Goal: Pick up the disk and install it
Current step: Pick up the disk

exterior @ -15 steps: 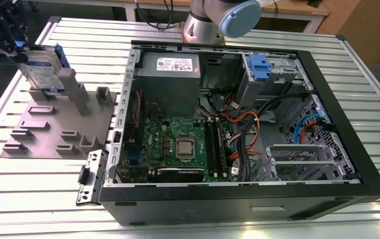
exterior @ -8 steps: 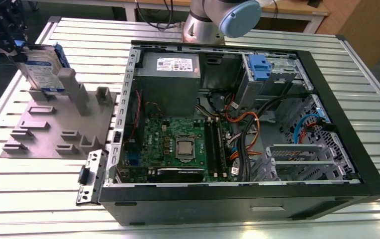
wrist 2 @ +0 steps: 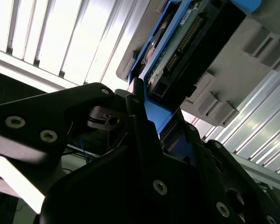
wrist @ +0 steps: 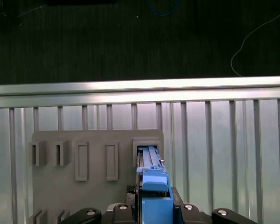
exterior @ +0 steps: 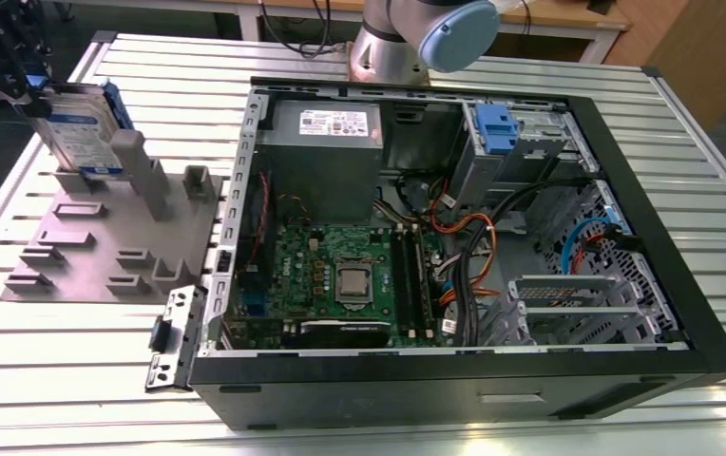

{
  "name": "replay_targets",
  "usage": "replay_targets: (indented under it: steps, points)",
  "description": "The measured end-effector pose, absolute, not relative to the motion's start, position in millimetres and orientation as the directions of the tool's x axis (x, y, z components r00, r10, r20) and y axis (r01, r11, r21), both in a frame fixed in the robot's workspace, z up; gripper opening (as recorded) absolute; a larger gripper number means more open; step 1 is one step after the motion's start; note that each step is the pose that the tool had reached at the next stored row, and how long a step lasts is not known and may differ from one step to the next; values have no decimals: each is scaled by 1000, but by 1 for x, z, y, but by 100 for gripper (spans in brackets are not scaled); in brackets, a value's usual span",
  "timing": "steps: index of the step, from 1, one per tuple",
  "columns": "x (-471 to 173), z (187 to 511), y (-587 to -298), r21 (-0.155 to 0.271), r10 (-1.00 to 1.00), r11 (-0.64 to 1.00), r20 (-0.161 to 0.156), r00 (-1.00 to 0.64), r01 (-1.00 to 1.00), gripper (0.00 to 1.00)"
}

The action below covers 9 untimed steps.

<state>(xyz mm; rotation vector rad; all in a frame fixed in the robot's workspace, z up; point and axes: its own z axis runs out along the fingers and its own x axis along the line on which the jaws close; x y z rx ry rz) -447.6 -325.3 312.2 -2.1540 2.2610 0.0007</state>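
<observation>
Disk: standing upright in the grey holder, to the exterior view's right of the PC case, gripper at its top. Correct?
Wrong side. In the exterior view the disk stands upright in the grey holder to the left of the PC case, with the gripper at its top.

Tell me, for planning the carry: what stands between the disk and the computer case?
In the exterior view, grey fixture posts stand between disk and computer case.

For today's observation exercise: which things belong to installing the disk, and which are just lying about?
Job: silver metal disk in blue plastic bracket, black gripper clamping it, open black computer case.
Idle: grey metal box with white sticker, green circuit board.
</observation>
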Motion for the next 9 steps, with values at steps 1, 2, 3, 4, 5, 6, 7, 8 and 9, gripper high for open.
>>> replay_targets:
  steps: [1,2,3,4,5,6,7,8,9]
  points:
    - [-448,313,-325,-13,-999,48,-14,-48,-999,36]
    - [-448,313,-325,-13,-999,48,-14,-48,-999,36]
    - [-448,313,-325,-13,-999,48,-14,-48,-999,36]
    - [-448,314,-325,-13,-999,48,-14,-48,-999,36]
    - [-448,314,-325,-13,-999,48,-14,-48,-999,36]
    - [-448,315,-325,-13,-999,48,-14,-48,-999,36]
    - [-448,315,-325,-13,-999,48,-14,-48,-999,36]
    - [-448,316,-325,-13,-999,49,-14,-48,-999,36]
    - [-448,316,-325,-13,-999,48,-14,-48,-999,36]
